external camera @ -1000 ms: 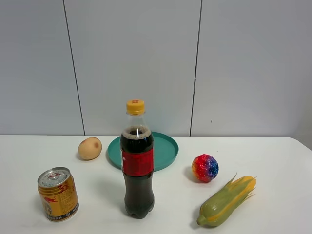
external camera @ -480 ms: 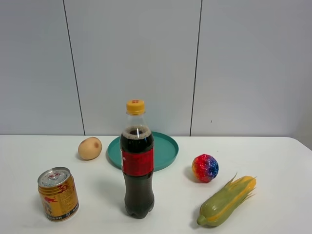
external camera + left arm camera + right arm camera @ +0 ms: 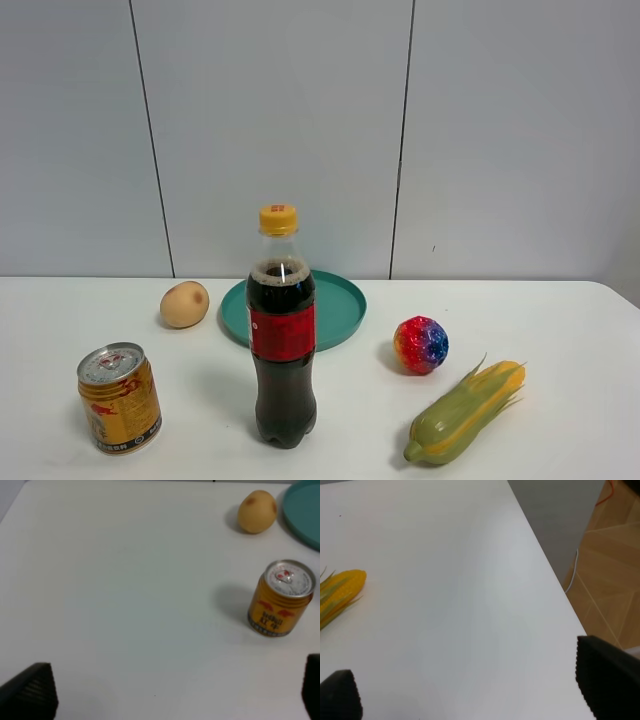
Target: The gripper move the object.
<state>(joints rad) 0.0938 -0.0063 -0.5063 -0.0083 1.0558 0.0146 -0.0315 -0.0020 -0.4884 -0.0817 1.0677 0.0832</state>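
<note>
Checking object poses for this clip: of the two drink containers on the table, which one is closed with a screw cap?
The cola bottle, tall and dark with a yellow screw cap. The short gold can left of it has a silver pull-tab top instead.

1. The object (image 3: 120, 398) is a small gold-yellow drink can with red markings, dark print low on its side, and a silver top with a pull-tab.
2. It stands upright on the white tabletop (image 3: 200, 420), at the front left of the exterior high view.
3. Its top is sealed, and the can casts a soft shadow beside it.
4. The left gripper (image 3: 170, 695) shows two dark fingertips set wide apart, empty, well apart from the can.
</note>
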